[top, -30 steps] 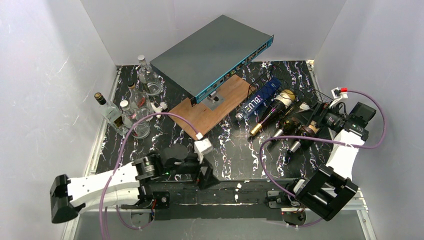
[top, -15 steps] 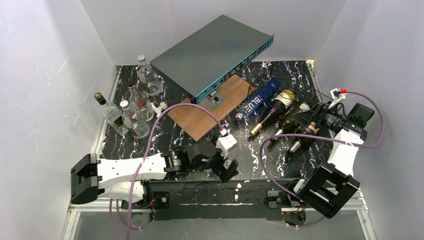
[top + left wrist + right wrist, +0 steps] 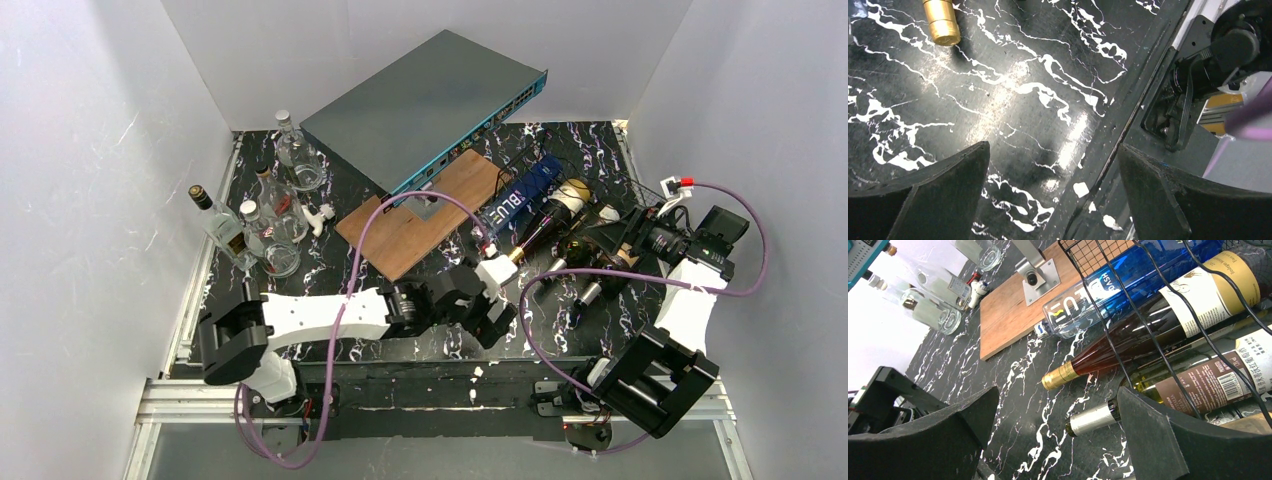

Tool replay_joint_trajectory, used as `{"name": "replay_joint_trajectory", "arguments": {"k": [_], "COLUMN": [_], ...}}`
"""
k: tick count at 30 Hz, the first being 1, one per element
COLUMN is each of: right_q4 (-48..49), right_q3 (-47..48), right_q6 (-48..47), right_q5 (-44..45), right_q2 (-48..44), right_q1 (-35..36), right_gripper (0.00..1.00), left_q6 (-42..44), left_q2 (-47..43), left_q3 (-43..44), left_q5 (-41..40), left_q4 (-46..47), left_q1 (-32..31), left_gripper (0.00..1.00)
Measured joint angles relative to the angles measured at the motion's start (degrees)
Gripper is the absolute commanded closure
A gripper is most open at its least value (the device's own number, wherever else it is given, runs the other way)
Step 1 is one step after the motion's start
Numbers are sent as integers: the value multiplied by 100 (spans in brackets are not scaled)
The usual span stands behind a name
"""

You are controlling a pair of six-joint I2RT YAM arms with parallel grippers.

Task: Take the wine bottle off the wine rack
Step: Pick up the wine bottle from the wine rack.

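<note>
Black marbled table (image 3: 590, 140) fills the floor of a white-walled booth. On it the wine rack (image 3: 1093, 255) holds several bottles lying on their sides. The likeliest target, I judge, is the wine bottle (image 3: 1128, 342) with the gold cap (image 3: 941, 22), in the rack between a blue bottle (image 3: 1128, 285) and a silver-capped bottle (image 3: 1193, 387). Its long axis runs level with the table, base deep in the rack and neck poking out of the rack's open side toward the left arm.

The right claw (image 3: 1058, 440) hangs over the rack, fingers spread wide and holding nothing. The left claw (image 3: 1053, 200), equally spread and empty, hovers low over bare table off the rack's open side, with the gold cap a little ahead of it.

The step in hand looks like the approach. The next move calls for setting a claw across the neck, closing on it, then drawing the bottle out along its own axis, clear of the wires and its neighbours.

Just beside the rack, on the blue bottle's side, lies a wooden board (image 3: 400, 240) bearing a network switch (image 3: 420, 105).
</note>
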Motion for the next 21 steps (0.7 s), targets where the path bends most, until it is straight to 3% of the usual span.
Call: {"name": "replay_joint_trajectory", "arguments": {"k": [11, 21], "right_q4": [0, -2], "right_q3": [-2, -2], "right_q6": [-2, -22], "right_q5": [4, 24], "right_q2": [0, 0], "right_q1": [2, 55], "right_gripper": [1, 2], "left_q6": [-201, -98], "left_q2": [1202, 2153], "left_q3": [977, 1947], "left_q5": [1016, 1165], "left_q4": [-39, -79], "left_q1": [1169, 1311], "left_gripper": [2, 9]}}
